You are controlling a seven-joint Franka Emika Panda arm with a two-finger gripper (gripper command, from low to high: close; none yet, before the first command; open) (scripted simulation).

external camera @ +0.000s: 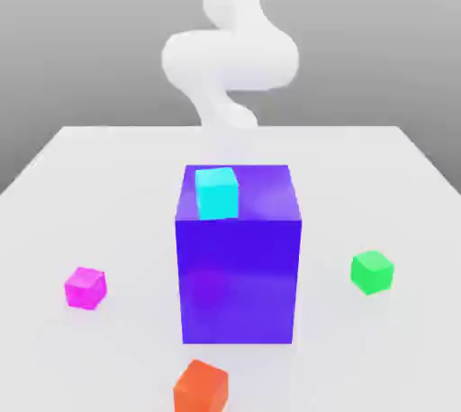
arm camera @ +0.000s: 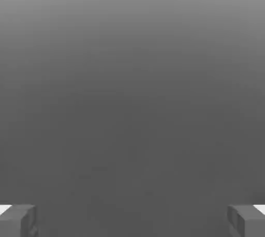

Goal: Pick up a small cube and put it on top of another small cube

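Observation:
A small magenta-pink cube [external camera: 85,288] rests on the white table [external camera: 108,185] at the exterior view's left. The small bright green cube [external camera: 372,272] sits apart from it at the exterior view's right, with the big blue-purple block between them. My white arm [external camera: 230,55] rises behind the block, far from both cubes. In the hand view my gripper [arm camera: 132,221] is open, its two grey fingertips [arm camera: 18,220] spread wide with nothing between them, and a plain grey background lies beyond.
The big blue-purple block [external camera: 239,257] stands mid-table with a small cyan cube [external camera: 217,192] on its top. A small orange-red cube [external camera: 201,387] lies near the front edge. Bare table surrounds the magenta and green cubes.

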